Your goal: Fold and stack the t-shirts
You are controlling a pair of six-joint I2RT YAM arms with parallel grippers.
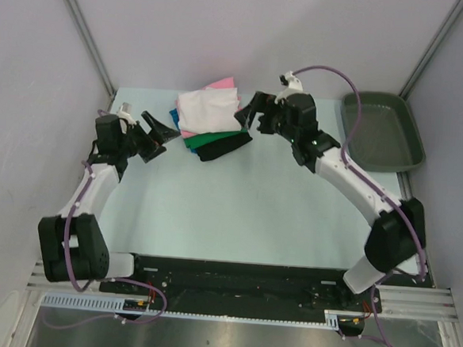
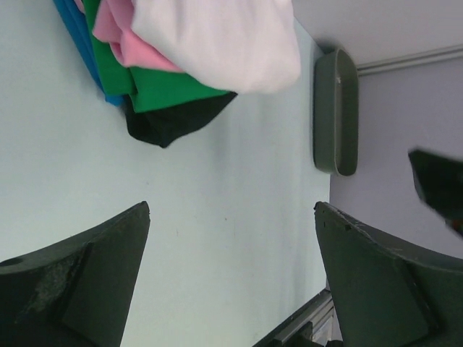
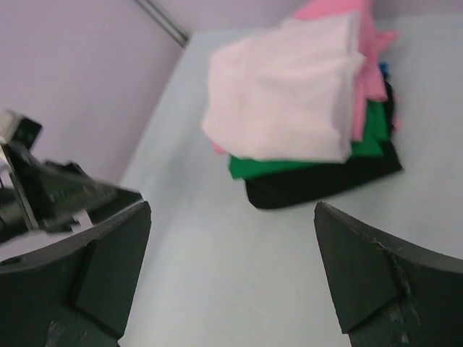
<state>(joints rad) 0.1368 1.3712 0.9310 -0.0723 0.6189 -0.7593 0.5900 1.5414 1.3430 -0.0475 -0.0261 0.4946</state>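
Note:
A stack of folded t-shirts lies at the back middle of the table. The white t-shirt (image 1: 207, 107) is on top, over pink (image 1: 223, 84), teal-blue (image 1: 173, 111), green (image 1: 210, 139) and black (image 1: 224, 147) ones. My left gripper (image 1: 156, 133) is open and empty, just left of the stack. My right gripper (image 1: 249, 117) is open and empty, just right of it. The left wrist view shows the white (image 2: 224, 40), green (image 2: 170, 90) and black (image 2: 170, 123) shirts. The right wrist view shows the white shirt (image 3: 286, 90) over the others.
A dark grey-green plastic tray (image 1: 381, 130) stands at the back right of the table; it also shows in the left wrist view (image 2: 335, 112). Grey walls close in the back and sides. The pale table top (image 1: 237, 213) stretches forward to the arm bases.

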